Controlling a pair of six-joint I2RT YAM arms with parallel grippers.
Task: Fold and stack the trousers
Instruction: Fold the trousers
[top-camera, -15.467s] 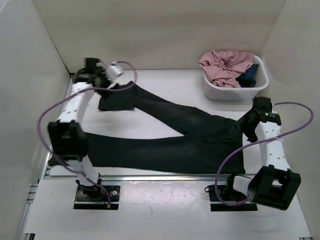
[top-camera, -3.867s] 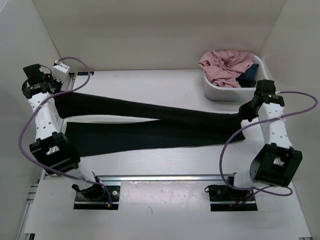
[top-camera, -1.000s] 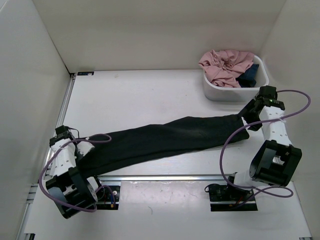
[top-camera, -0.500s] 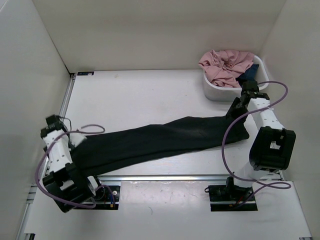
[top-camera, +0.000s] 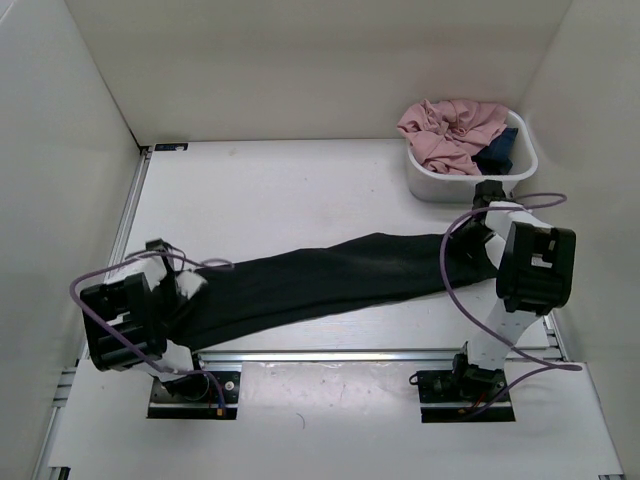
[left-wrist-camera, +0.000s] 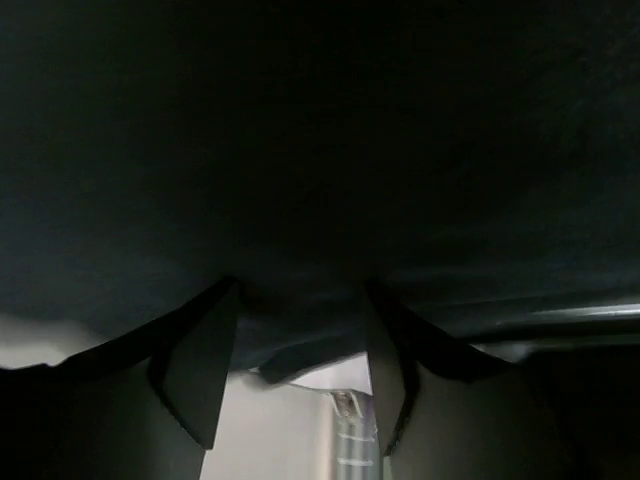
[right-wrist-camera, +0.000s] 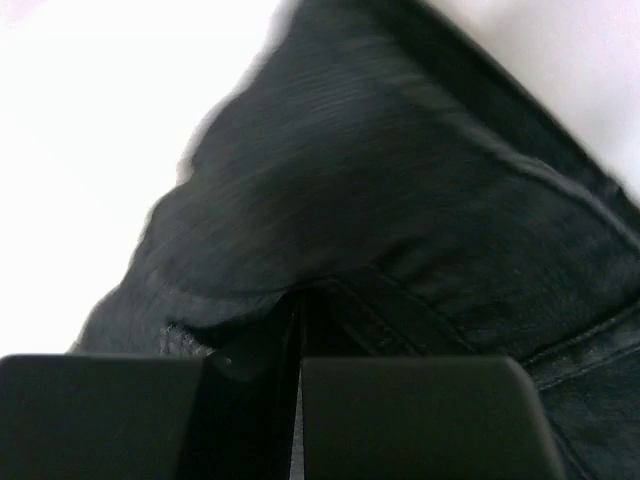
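Note:
The black trousers (top-camera: 330, 280) lie as one long band across the table, legs to the left and waist to the right. My left gripper (top-camera: 187, 290) is down at the leg end. In the left wrist view its gripper (left-wrist-camera: 300, 300) stands open, with the dark hem of the trousers (left-wrist-camera: 320, 180) lying between the fingers (left-wrist-camera: 200, 370). My right gripper (top-camera: 477, 234) is at the waist end. In the right wrist view the gripper (right-wrist-camera: 298, 300) is shut, and the trousers (right-wrist-camera: 400, 200) pucker into its tips.
A white tub (top-camera: 425, 185) stands at the back right, just behind my right gripper, holding a pink garment (top-camera: 450, 130) and a small dark blue garment (top-camera: 500, 150). White walls enclose the table. A metal rail (top-camera: 330, 355) runs along the near edge.
My left gripper has shifted toward the near edge onto the leg end and opened. The right arm has come down and its gripper has shut at the waist. The trousers have hardly moved.

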